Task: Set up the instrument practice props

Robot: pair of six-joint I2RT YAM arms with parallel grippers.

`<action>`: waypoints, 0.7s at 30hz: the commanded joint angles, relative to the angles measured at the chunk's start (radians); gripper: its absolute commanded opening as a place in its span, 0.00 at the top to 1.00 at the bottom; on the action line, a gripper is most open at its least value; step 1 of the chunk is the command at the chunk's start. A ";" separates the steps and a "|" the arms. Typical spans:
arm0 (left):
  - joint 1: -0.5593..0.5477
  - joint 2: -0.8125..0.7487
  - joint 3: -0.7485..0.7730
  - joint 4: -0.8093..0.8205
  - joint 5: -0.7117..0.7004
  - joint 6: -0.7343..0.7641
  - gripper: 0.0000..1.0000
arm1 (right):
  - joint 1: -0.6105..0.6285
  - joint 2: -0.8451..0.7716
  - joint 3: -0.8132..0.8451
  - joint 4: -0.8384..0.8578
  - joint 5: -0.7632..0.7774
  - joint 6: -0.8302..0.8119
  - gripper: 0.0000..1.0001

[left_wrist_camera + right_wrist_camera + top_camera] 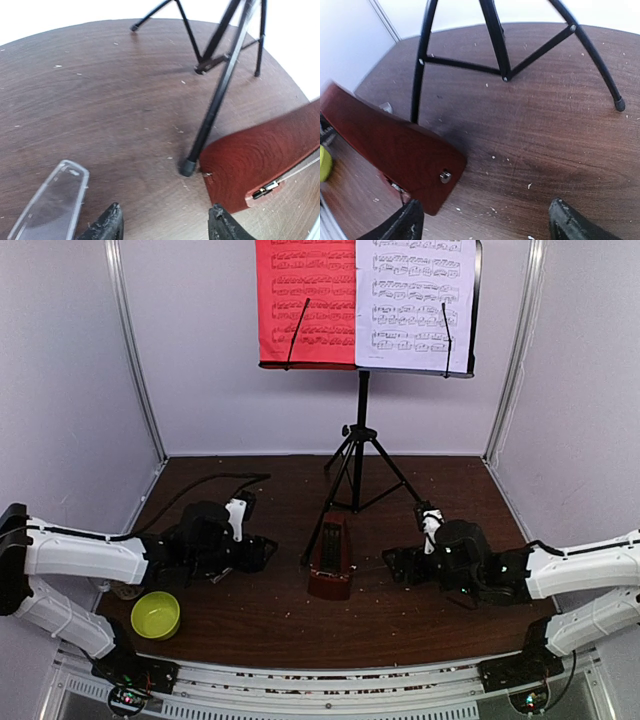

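Note:
The black tripod music stand [362, 390] stands at the back centre, with a red sheet [305, 300] on the left of its desk and a white sheet [415, 302] on the right. The dark-wood metronome [330, 558] stands upright just in front of the tripod's legs. My left gripper [262, 552] is open just left of the metronome [255, 160], with only bare table between its fingers. The clear cover [50, 205] lies flat on the table to its left. My right gripper [395, 565] is open and empty just right of the metronome [390, 145].
A yellow-green bowl [155, 615] sits at the front left by the left arm. One tripod foot [187, 167] rests right beside the metronome's base, and another leg [618, 104] reaches toward the right arm. White walls close in the brown tabletop [270, 620].

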 commanded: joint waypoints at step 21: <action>0.220 -0.350 0.330 -0.620 -0.101 0.179 0.02 | -0.286 -0.482 0.275 -0.488 -0.204 -0.279 0.00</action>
